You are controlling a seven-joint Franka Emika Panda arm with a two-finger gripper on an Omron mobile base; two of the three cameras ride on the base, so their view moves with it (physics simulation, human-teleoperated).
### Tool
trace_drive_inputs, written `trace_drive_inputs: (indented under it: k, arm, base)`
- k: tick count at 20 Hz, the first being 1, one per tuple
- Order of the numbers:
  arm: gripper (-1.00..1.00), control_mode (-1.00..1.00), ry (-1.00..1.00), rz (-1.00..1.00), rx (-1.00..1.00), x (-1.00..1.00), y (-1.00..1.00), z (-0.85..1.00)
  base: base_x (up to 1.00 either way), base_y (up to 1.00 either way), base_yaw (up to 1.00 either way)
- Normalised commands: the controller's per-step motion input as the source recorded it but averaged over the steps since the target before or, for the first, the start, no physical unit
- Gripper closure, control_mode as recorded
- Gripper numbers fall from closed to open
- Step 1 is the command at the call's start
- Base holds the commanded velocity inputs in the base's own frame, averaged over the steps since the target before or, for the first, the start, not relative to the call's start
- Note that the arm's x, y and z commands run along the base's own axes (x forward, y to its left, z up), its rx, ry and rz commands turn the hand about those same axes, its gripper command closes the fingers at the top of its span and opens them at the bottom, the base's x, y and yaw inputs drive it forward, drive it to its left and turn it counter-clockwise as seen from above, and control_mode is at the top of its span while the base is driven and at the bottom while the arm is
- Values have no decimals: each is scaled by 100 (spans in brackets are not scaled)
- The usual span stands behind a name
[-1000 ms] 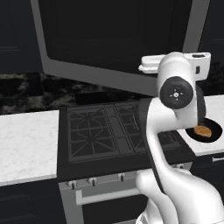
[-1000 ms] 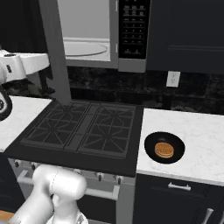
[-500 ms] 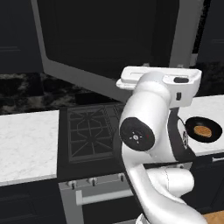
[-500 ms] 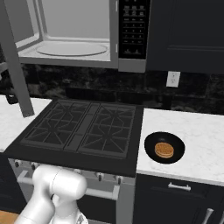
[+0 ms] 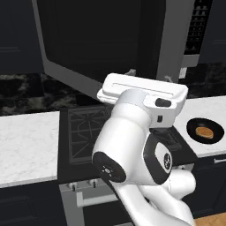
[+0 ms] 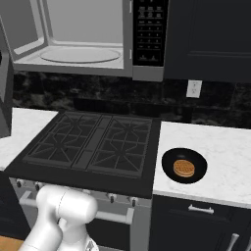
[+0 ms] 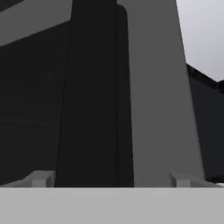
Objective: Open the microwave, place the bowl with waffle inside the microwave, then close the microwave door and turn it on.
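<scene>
The microwave hangs above the stove with its cavity and glass turntable exposed. The microwave door is swung wide open to the left; its edge shows at the far left of the right base view. My gripper is open, its fingertips spread wide just before the door's grey frame and a dark vertical strip, holding nothing. The black bowl with the waffle sits on the white counter right of the stove, also in the left base view.
A black gas stove lies under the microwave, with white counters on both sides. The keypad is at the microwave's right. A wall outlet sits behind the bowl. My arm's elbow fills the foreground.
The door has swung further open to the left. My jaws have spread from partly closed to wide. The arm has swung left and its elbow has dropped in front of the stove.
</scene>
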Motion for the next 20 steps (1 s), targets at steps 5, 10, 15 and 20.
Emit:
trace_drive_inputs:
  k: [5, 10, 15, 20]
  arm:
    - [-100, -100, 6, 0, -7, -66, 0, -3]
    - [-100, -100, 21, -13, -13, -11, 23, 1]
    - [-100, -100, 0, 0, -1, -8, 4, 0]
    - [-100, -100, 1, 0, -3, -18, 11, 0]
  base:
    - [0, 0, 0]
    - [0, 0, 0]
    - [0, 0, 0]
    - [0, 0, 0]
